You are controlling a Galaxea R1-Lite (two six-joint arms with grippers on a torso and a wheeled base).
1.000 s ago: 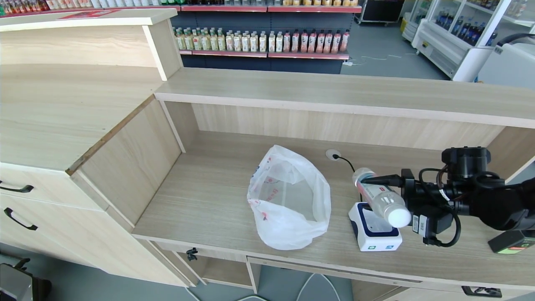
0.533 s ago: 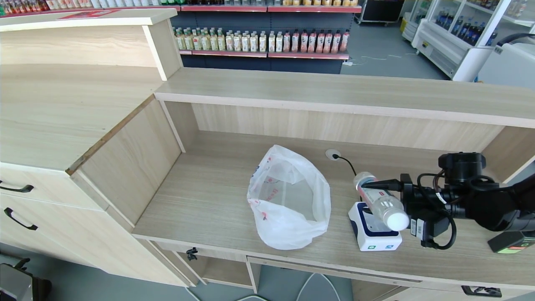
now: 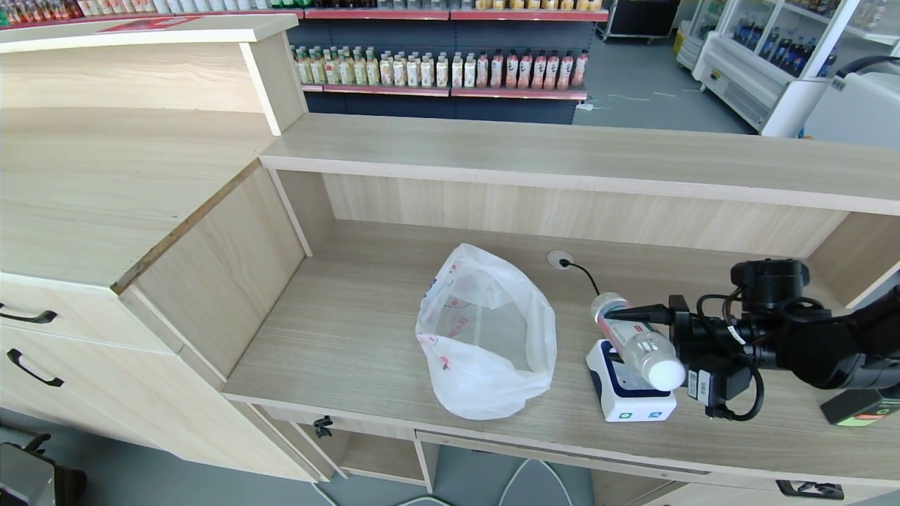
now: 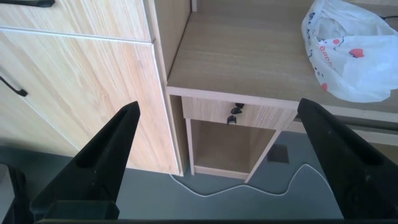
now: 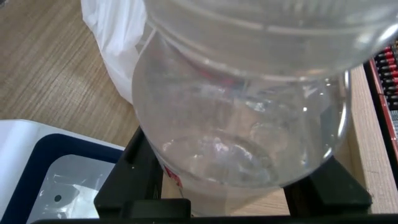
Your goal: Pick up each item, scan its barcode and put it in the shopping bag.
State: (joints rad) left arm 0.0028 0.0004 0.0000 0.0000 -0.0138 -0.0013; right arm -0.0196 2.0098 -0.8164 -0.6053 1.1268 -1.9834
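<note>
Checkout desk (image 3: 337,337): right hand (image 3: 628,325) grips a clear bottle (image 3: 643,344) just above the scanner (image 3: 633,400). Left hand (image 4: 219,109) hangs open. Scanning apparently under way; shopping bag (image 3: 485,330) seemingly empty, bagging remains.

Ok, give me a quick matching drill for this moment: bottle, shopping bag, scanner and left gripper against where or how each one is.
Things:
1. bottle
2. shopping bag
3. scanner
4. left gripper

States:
A. jaws open, held higher than the counter top
B. on the counter, right under the bottle
C. held tilted in the right gripper
D. mouth open, on the counter to the scanner's left

Pairs: 1-C, 2-D, 3-B, 4-A
</note>
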